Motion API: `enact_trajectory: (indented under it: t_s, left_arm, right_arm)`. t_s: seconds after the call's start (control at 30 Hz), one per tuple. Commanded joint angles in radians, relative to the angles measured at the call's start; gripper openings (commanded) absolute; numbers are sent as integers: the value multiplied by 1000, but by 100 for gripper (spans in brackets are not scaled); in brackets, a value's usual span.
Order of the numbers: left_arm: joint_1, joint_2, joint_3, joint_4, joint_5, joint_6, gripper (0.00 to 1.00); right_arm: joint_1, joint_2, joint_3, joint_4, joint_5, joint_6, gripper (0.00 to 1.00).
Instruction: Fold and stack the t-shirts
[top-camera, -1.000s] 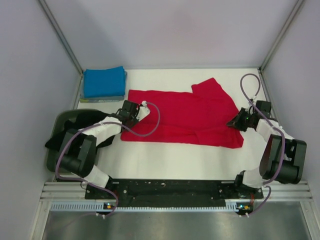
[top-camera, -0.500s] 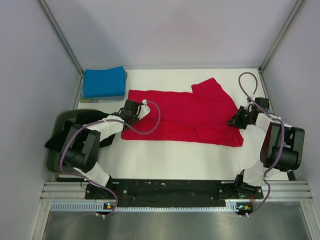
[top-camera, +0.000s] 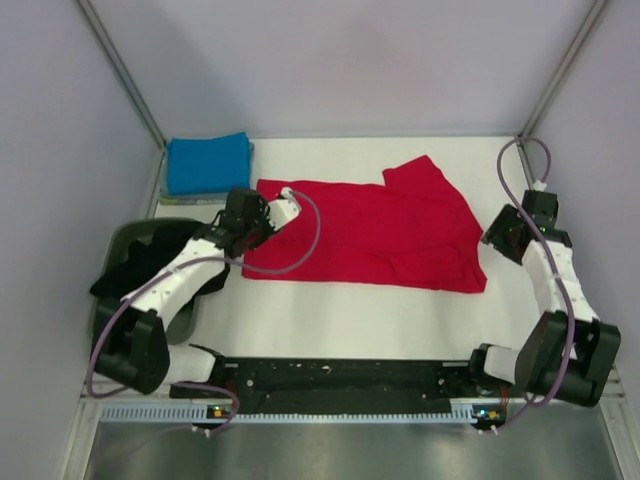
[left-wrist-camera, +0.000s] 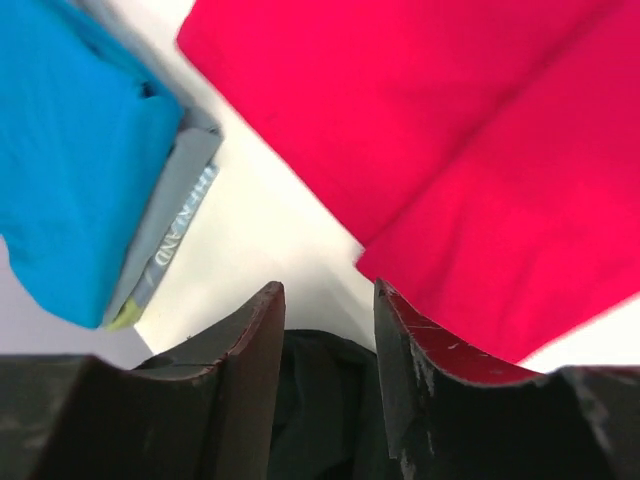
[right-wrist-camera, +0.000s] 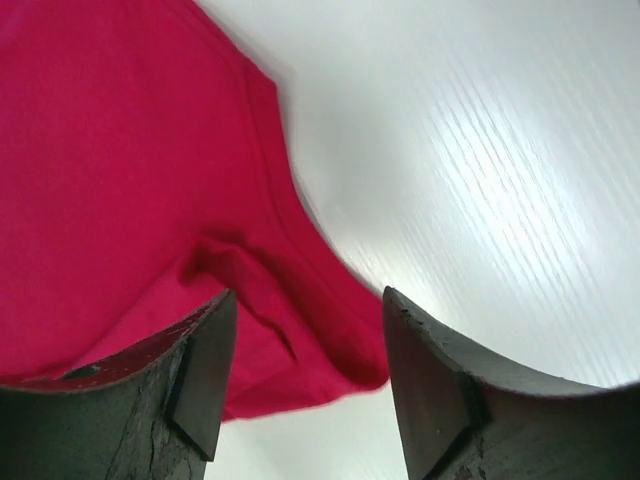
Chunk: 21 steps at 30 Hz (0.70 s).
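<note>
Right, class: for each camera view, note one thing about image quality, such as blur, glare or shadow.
Top external view: sharp and evenly lit, no harsh shadows on the red t-shirt. Left wrist view: the blue t-shirt is smeared by blur. Right wrist view: streaky glare on the white table, and the red hem looks soft.

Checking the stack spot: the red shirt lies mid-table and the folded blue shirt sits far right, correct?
No. The blue shirt sits far left, per the top view; the red shirt does lie mid-table.
</note>
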Motion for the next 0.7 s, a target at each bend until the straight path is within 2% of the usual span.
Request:
enact_trajectory:
  t_s: [0.0,0.13,0.27,0.37,0.43,0.47,0.5,0.6,0.63,0.67]
  left_arm:
    - [-6,-116,-153,-79,223,160,45]
    - [-6,-93,-241,-19,161,212,55]
    - [-8,-16,-255,42,113,229,62]
    - [-8,33,-261,87,91,227,62]
    - [-9,68,-267,125,69,218,60]
    - [-9,77,-268,130,63,214,55]
    - [-11,82,-269,133,62,204,47]
    - [-12,82,-262,75,107,191,2]
    - [-14,74,-262,57,124,183,0]
    - [-12,64,-265,38,132,181,0]
  right_arm:
    - [8,-144,-130,-67,69,72,59]
    - [8,-178,-228,-34,52,107,59]
    - [8,-111,-274,17,21,133,59]
    - [6,-39,-283,45,4,136,57]
    - [3,-9,-288,63,10,133,50]
    - [-8,4,-286,65,0,132,43]
    - [-17,9,-288,71,-1,129,31]
    - [-47,-6,-285,66,3,129,5]
    - [-61,-21,-283,60,3,130,0]
    - [-72,-34,-277,48,3,132,0]
